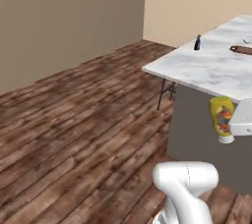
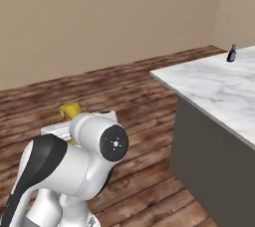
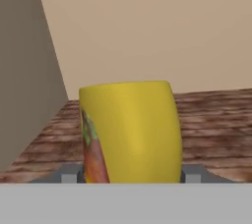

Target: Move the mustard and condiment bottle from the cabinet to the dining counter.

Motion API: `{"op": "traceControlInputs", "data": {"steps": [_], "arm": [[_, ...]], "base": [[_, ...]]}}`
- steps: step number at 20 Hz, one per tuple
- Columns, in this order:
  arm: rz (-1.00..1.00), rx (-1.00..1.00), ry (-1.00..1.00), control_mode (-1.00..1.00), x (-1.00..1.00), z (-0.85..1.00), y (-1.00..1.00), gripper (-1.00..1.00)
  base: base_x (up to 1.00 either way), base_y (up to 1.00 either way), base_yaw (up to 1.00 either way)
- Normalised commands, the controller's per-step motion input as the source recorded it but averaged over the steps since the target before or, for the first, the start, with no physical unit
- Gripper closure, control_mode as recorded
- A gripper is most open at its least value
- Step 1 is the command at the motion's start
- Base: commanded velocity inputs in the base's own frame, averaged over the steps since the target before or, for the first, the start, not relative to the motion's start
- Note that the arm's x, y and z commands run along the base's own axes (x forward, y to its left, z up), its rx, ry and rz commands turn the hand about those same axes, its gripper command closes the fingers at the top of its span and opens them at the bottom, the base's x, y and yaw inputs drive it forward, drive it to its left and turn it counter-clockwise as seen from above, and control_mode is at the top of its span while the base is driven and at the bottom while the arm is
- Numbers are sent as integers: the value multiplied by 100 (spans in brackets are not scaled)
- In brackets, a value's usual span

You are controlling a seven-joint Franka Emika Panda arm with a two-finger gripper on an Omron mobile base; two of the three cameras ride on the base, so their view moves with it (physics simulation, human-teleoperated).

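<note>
In the left base view, the dining counter (image 1: 206, 68) fills the upper right, its marble slab on a grey base above a wooden plank floor (image 1: 74, 129). The condiment bottle (image 1: 197, 42) stands upright near the slab's far left edge. A dark brown object (image 1: 241, 49) lies on the slab at the right edge, too cropped to identify. The mustard (image 1: 221, 118) hangs in the air in front of the counter's grey side, below the slab's edge, with its white cap pointing down.

In the right base view, the mustard (image 2: 70, 110) shows as a yellow patch behind the arm's rounded joint, well to the left of the dining counter (image 2: 214, 91). The condiment bottle (image 2: 231, 54) stands at the slab's far side.

In the hand view, the gripper (image 3: 130, 174) is partly closed on the mustard (image 3: 133, 129), a grey fingertip (image 3: 70, 173) pressed against each flank. A reddish, green-flecked label runs down the bottle's left side, blurred.
</note>
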Motion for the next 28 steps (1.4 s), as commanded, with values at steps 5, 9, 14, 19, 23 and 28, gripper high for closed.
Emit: {"op": "traceControlInputs", "data": {"steps": [5,9,14,19,23,28], "arm": [[0,0,0,100,0,0,0,100],[0,0,0,100,0,0,0,100],[0,0,0,100,0,0,0,100],[0,0,0,100,0,0,0,100],[0,0,0,100,0,0,0,100],[0,0,0,100,0,0,0,100]], "base": [[82,78,-35],[73,76,-37],[70,74,-38],[73,71,-38],[69,63,-38],[64,63,-38]]}}
